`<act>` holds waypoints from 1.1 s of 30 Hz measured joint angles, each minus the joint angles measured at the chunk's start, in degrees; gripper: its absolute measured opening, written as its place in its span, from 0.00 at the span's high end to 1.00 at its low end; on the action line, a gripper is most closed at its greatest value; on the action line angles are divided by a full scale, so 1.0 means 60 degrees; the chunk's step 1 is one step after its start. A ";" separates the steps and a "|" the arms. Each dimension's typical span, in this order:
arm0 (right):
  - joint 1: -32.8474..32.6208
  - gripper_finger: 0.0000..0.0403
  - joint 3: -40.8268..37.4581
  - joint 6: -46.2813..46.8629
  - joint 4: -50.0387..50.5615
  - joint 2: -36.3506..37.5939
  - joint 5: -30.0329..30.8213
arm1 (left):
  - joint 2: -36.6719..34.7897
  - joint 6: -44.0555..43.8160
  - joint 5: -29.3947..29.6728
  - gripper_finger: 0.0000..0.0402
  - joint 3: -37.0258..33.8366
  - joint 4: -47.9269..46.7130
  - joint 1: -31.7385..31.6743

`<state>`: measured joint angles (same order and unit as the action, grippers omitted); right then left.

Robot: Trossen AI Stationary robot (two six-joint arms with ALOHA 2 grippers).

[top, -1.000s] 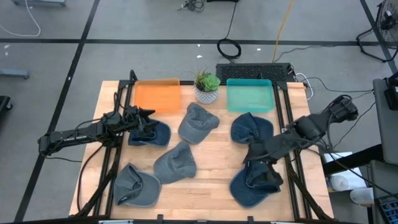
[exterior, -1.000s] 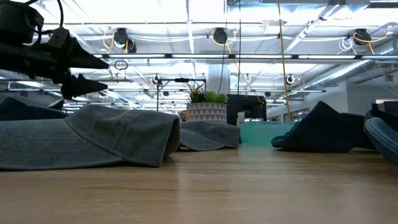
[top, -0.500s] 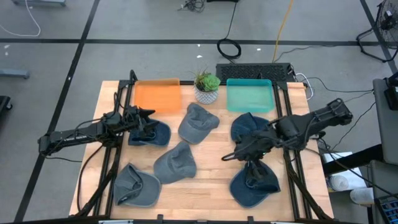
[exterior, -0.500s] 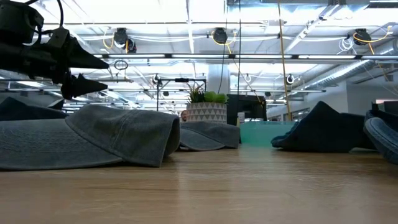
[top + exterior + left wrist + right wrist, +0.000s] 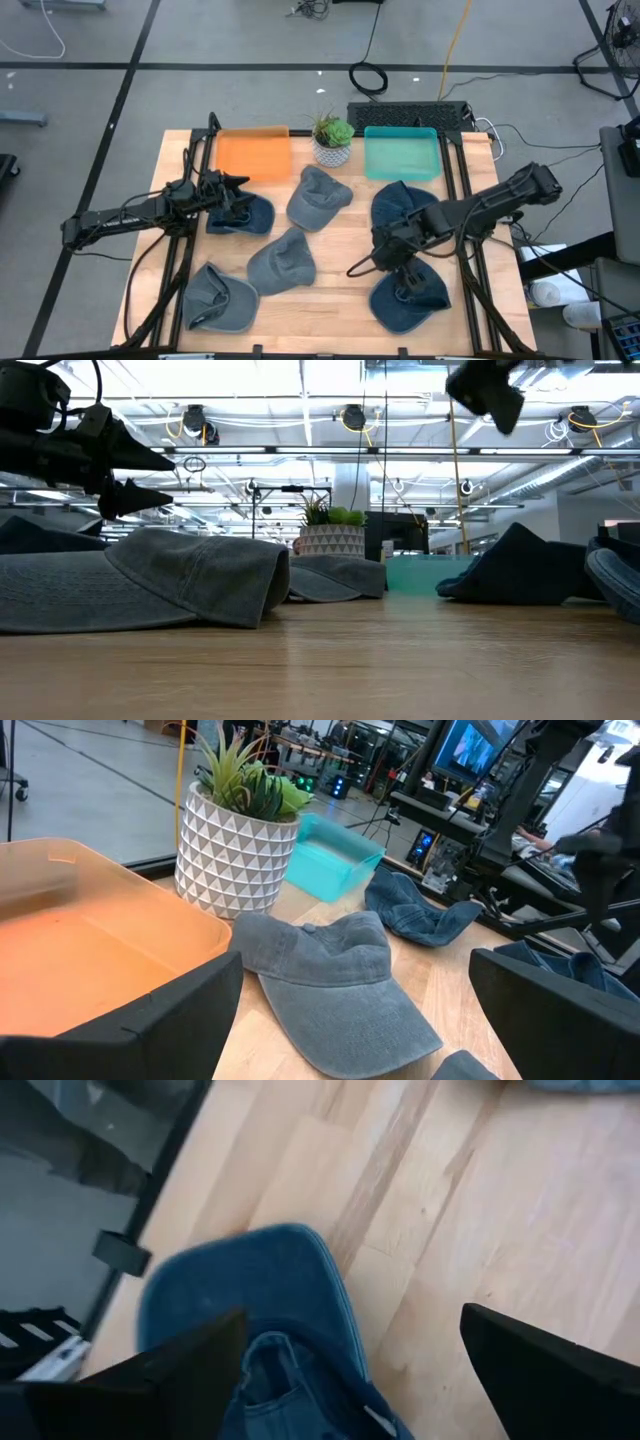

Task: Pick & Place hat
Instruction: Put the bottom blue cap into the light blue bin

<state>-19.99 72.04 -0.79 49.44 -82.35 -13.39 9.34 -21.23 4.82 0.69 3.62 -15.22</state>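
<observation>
The table (image 5: 330, 262) carries six hats, an orange bin (image 5: 253, 154) and a teal bin (image 5: 401, 154) at its far edge, and a potted plant (image 5: 332, 140) between them. Three grey hats lie left of centre; two blue hats lie to the right, and a third at the far left, under the left arm. The right arm has come down over the last second: it previously hung higher above the blue hats, and its gripper now sits low over the near-right blue hat (image 5: 408, 300), jaws spread and carrying nothing. The hat itself has not shifted (its crumpled crown lies as before), so no pick has been made; in my judgement the arm is coming down to grasp this hat. The left gripper (image 5: 233, 190) has not moved, and hovers with jaws wide over the far-left blue hat (image 5: 243, 214), not touching it as far as can be seen. Both bins hold nothing, so the task stands at its beginning.
</observation>
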 joint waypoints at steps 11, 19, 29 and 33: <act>0.0003 0.13 -0.2108 0.0042 -0.2448 0.0004 -0.0314 | 0.0000 0.0000 0.0000 0.01 0.0000 0.0000 -0.0004; -0.0027 0.13 -0.3320 0.0483 -0.3924 -0.0055 -0.0814 | 0.0004 0.0000 0.0000 0.01 0.0000 0.0000 -0.0001; -0.0228 0.13 -0.4164 0.0048 -0.5606 -0.0641 -0.0541 | 0.0000 0.0000 0.0000 0.01 0.0000 0.0001 -0.0003; -0.0317 0.13 -0.4657 -0.0312 -0.6126 -0.0637 -0.0506 | 0.0002 0.0000 0.0000 0.01 0.0000 0.0002 -0.0002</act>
<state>-21.89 44.10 -2.66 12.68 -86.17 -16.42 9.35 -21.23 4.82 0.69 3.63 -15.24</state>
